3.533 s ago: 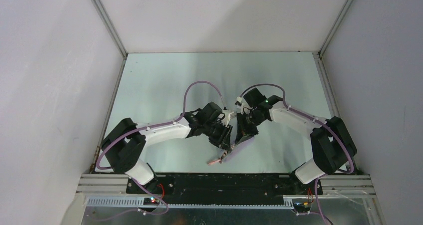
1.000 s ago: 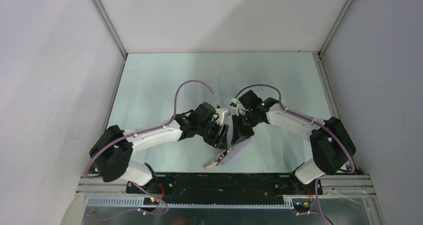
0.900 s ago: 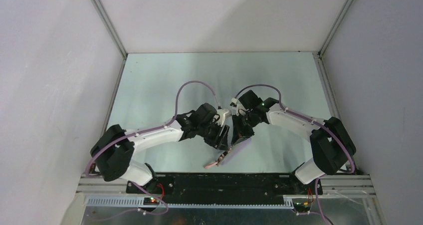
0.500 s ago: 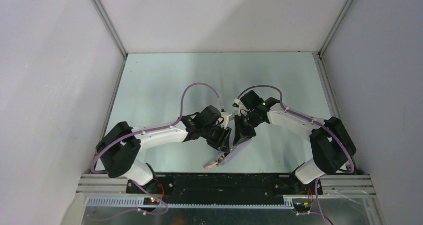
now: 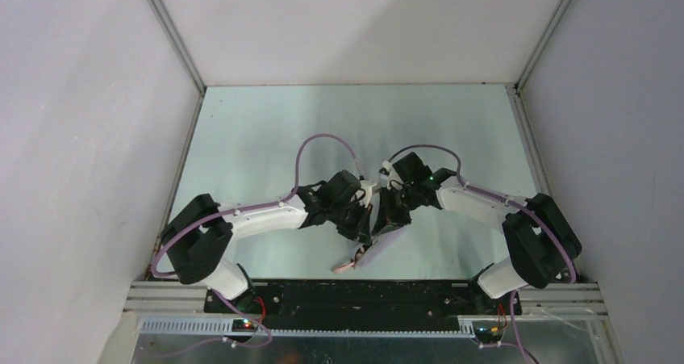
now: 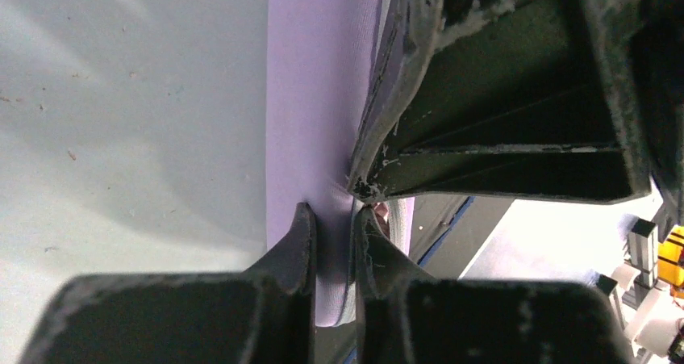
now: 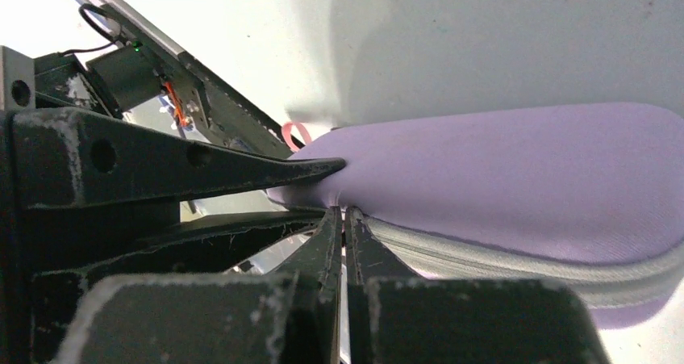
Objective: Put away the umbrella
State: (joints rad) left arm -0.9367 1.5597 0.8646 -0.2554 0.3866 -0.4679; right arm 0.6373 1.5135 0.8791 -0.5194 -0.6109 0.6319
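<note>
Lilac case [image 5: 387,239], pink umbrella [image 5: 346,264] end poking out, left gripper [image 6: 332,220] and right gripper [image 7: 345,213] each pinching its edge

Plain white walls [image 5: 89,138] L, R & back; pale grey-green table [image 5: 266,130] w/ soft glare; alu corner posts [image 5: 172,33]; black rail [image 5: 363,295] at near edge.

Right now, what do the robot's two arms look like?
Both the left arm and right arm have white shells with chunky black joints. A lilac cable loops along each. The jaws are black wedges, scuffed whitish. A green light glows on the right one.
</note>
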